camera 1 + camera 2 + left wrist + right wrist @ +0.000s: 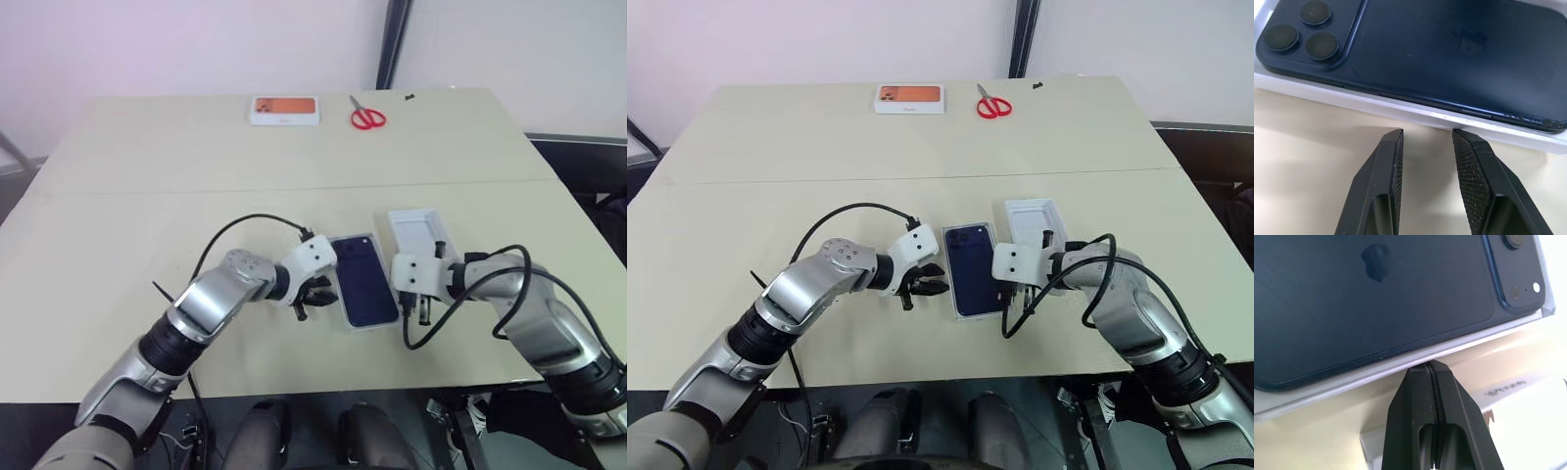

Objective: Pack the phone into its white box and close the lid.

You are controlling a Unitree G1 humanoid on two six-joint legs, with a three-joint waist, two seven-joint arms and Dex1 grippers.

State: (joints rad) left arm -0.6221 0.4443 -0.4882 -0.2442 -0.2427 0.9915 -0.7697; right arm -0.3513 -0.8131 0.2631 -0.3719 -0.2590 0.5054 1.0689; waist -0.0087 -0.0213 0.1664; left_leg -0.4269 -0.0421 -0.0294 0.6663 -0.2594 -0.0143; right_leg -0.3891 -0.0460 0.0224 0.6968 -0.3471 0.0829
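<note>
Centrally one phone (pixel 363 284) in one white box (pixel 1400 108), left end effector (pixel 1425 147) narrowly parted, right end effector (pixel 1431 369) closed empty, one lid (pixel 419 233) beside.

In the left wrist view the phone (pixel 1449 58) runs past the picture's edges beyond the left gripper's fingers (pixel 1388 166), so its far long side and one end are cut off. In the right wrist view the camera cluster beyond the right gripper's fingers (pixel 1415 396) is clipped by the edge. The printing on a white piece (pixel 1528 401) beside those fingers is too blurred to read. From the head views, the right fingertips are hidden behind their white mount (pixel 416 279).
</note>
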